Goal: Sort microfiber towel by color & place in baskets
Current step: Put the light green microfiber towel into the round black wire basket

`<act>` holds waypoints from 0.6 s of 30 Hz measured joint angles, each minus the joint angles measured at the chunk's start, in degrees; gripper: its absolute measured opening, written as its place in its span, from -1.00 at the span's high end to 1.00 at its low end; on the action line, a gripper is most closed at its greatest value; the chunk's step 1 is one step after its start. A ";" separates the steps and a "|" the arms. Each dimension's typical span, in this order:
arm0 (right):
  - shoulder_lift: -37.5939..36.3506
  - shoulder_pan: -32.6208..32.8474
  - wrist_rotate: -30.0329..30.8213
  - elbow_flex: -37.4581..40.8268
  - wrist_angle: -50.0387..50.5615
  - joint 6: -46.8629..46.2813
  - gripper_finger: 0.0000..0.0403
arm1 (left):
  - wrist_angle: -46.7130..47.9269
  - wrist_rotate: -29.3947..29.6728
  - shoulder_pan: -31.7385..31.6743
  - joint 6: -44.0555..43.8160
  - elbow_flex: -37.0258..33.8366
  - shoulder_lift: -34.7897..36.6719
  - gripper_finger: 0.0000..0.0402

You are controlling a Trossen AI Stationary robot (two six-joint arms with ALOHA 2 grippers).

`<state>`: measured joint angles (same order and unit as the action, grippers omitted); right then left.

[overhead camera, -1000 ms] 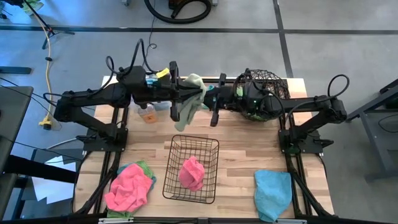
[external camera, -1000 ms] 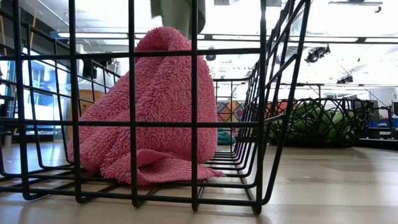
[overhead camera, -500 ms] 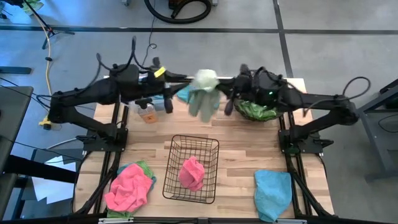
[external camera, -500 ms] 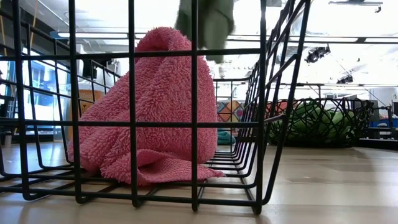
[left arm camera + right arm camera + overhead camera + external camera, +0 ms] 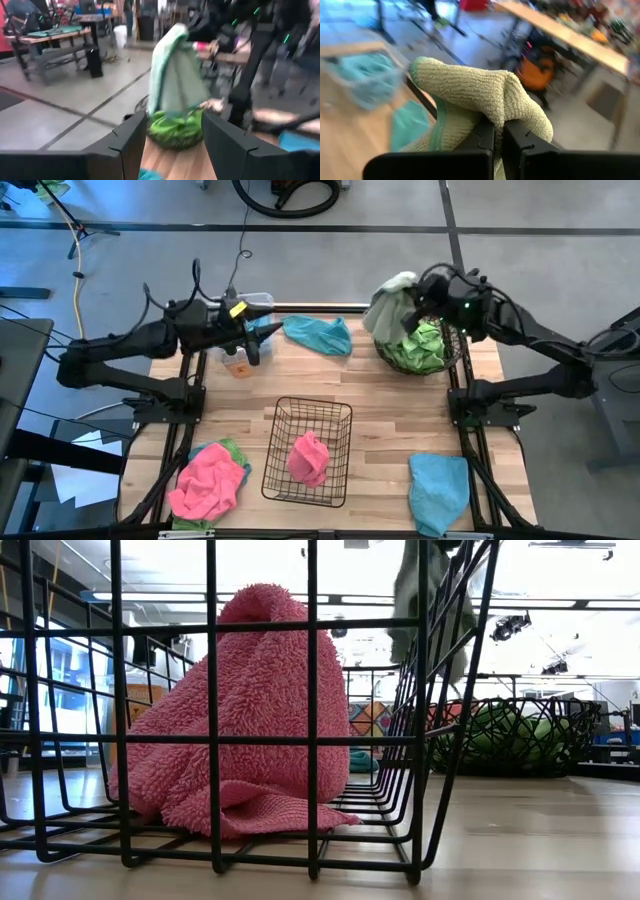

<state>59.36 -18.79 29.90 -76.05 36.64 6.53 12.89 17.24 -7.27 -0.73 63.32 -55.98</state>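
Note:
A pale green towel (image 5: 390, 305) hangs from my shut right gripper (image 5: 412, 302) above the left rim of the round wire basket (image 5: 452, 352). Green towels (image 5: 422, 348) lie in that basket. My left gripper (image 5: 172, 145) stands open and empty over the table's far left, beside a clear bin (image 5: 255, 302). A blue towel (image 5: 318, 333) lies flat at the far middle. The black wire basket (image 5: 272, 470) holds a pink towel (image 5: 308, 458). Another pink towel (image 5: 205, 482) rests on a green one (image 5: 232, 448) at the near left. A second blue towel (image 5: 438, 490) lies near right. My right gripper pinches a bunched fold of the pale green towel (image 5: 492, 102) between its two shut fingers. The cloth bulges over both fingertips. The fingers come from the table's right side. The rest of the towel (image 5: 430, 600) hangs slack below, clear of the table and above the round basket.
The round basket (image 5: 510, 735) stands at the far right corner, and the black basket (image 5: 420, 740) in the near middle. A small orange-brown thing (image 5: 238, 366) lies under my left arm. Bare wood shows between the black basket and the far towels.
My left gripper has let go of the pale green towel and drawn back toward the table's left edge. My right gripper, shut on the towel, has carried it from the far middle toward the right, over the round basket. The towel swings below it.

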 joint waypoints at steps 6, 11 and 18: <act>-2.31 -9.41 -0.01 1.38 5.62 -2.21 1.00 | -26.65 -2.25 0.78 -7.76 -15.98 3.81 0.11; -7.04 -15.97 -3.06 13.60 0.84 -7.36 1.00 | -34.02 -2.23 1.07 -10.56 -20.54 4.62 0.11; -8.40 -23.71 -11.30 34.17 -4.43 -21.33 1.00 | -33.99 -1.72 1.05 -11.19 -20.54 4.60 0.12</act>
<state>50.95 -42.50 18.60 -41.88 32.22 -14.81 -21.10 15.52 -6.22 -11.92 42.78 -51.37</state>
